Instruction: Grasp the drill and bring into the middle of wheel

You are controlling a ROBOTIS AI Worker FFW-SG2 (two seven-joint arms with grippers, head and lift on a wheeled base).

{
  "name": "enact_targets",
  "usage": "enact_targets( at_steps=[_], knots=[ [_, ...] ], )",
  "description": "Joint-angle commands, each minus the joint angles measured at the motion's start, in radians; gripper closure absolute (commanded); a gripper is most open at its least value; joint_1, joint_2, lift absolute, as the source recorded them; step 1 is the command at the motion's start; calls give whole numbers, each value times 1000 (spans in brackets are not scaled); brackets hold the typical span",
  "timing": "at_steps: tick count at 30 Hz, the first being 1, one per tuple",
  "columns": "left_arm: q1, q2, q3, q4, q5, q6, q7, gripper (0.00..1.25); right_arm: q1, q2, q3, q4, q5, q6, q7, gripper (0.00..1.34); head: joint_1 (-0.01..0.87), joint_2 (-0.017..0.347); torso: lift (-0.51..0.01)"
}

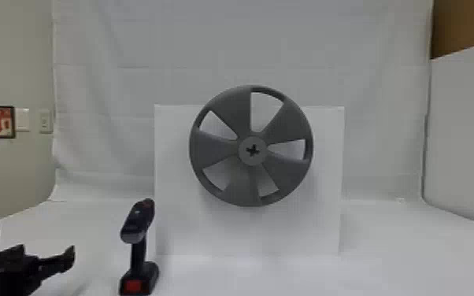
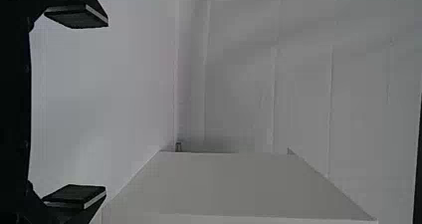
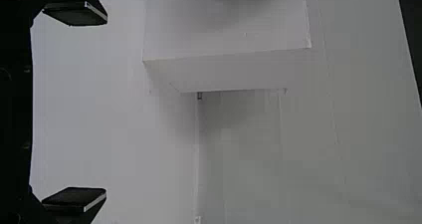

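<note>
The black cordless drill with a red patch on its battery base (image 1: 138,252) stands upright on the white-covered table (image 1: 386,244), near the lower left of the head view, ungripped, just in front of and beside the left part of the large white box (image 1: 181,228). On that box's face is the round grey five-spoked wheel (image 1: 253,142), its flat hub (image 1: 248,159) marked by a dark cross-shaped recess, up and to the right of the drill. The step in hand looks to be the reach for the drill. To do it well, the open fingers should straddle the slim handle squarely, between motor body and base, and close only once both pads are level with it (a nudge from one fingertip could turn or tip so top-heavy a tool). A firm, centred hold should also make it easier to aim at the hub later. The black left gripper with two flat fingers (image 2: 106,105) is spread wide around nothing; its arm enters low at the head view's left edge, pointing inward, apart from the drill. The matching black right gripper (image 3: 106,105) is also wide open and empty, facing the box side.
</note>
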Motion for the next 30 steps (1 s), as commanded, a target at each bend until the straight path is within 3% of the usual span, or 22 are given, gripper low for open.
enact_targets(
  at_steps=[1, 16, 30],
  knots=[
    [7, -2, -1, 0, 0, 1, 11, 107, 1, 0, -3, 0, -3, -1, 0, 85, 54, 31, -403],
    [4, -5, -14, -45, -2, 61, 25, 108, 6, -9, -3, 0, -8, -1, 0, 85, 54, 31, -403],
    [30, -17, -43, -206, 60, 171, 179, 108, 6, -8, -3, 0, -9, 0, 0, 85, 54, 31, -403]
  ],
)
